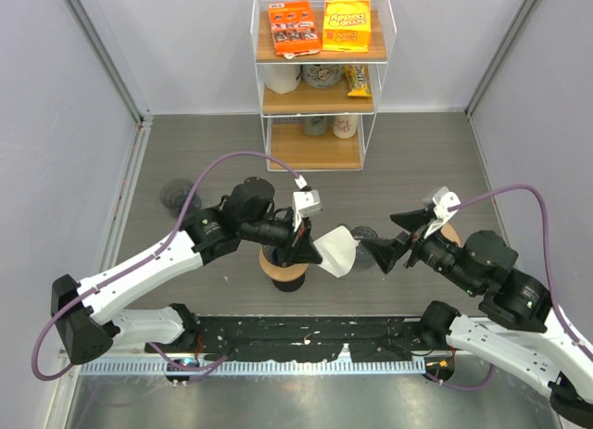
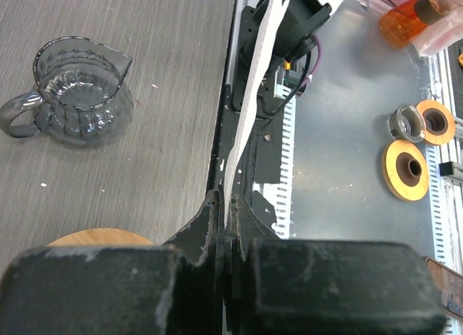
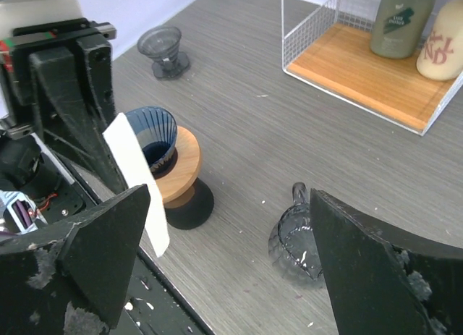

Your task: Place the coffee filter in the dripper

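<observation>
The white coffee filter (image 1: 339, 252) hangs in the air, pinched at its edge by my left gripper (image 1: 313, 255), which is shut on it. In the left wrist view the filter (image 2: 249, 96) runs edge-on straight out from the closed jaws (image 2: 226, 199). The blue glass dripper (image 3: 153, 134) sits on a round wooden stand (image 3: 185, 164), just left of and below the filter (image 3: 136, 177). From above, the left gripper hides most of the dripper and only the stand (image 1: 283, 273) shows. To the right of the filter, my right gripper (image 1: 375, 231) is open and holds nothing (image 3: 230, 205).
A clear glass carafe (image 3: 295, 237) stands on the table under the right gripper, also in the left wrist view (image 2: 78, 92). A second small glass dripper (image 1: 178, 195) is at the back left. A wire shelf (image 1: 317, 82) with snack boxes and bottles is at the back. A black rail (image 1: 306, 341) lines the near edge.
</observation>
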`<action>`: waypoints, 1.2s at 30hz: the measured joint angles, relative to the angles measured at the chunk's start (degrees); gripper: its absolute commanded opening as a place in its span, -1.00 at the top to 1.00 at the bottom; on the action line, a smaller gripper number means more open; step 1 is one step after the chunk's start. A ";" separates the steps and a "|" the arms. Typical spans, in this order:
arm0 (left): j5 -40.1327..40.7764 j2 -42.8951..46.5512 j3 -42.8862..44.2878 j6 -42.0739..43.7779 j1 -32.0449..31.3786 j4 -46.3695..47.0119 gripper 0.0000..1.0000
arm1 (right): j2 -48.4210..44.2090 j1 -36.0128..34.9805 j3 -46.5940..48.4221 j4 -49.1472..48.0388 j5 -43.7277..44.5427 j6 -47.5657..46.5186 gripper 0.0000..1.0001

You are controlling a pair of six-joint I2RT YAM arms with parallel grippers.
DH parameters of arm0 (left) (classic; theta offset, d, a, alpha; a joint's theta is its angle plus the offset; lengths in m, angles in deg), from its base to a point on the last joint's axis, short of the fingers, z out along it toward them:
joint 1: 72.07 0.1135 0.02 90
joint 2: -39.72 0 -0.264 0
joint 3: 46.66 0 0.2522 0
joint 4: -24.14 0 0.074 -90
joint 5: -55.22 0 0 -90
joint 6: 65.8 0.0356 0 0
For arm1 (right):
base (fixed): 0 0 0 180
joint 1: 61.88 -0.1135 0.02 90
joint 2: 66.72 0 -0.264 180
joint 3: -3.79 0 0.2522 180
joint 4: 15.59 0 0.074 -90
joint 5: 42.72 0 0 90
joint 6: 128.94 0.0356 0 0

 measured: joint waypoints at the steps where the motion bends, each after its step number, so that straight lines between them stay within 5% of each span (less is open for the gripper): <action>1: 0.13 0.00 0.00 0.02 0.00 0.00 1.00 | -0.83 0.00 -0.07 -0.13 -0.52 -0.17 -0.70; 11: -2.49 -0.59 0.00 2.69 0.00 -0.04 1.00 | -1.62 0.00 -1.90 -3.26 -16.26 -2.64 0.09; 22: -3.37 -1.68 0.00 4.11 0.00 -0.48 1.00 | 2.58 0.00 -1.88 -3.43 -22.14 -2.93 0.89; 36: 0.98 -2.93 0.76 2.73 0.00 -1.07 1.00 | 7.72 0.00 -0.04 -3.02 -19.26 0.63 0.90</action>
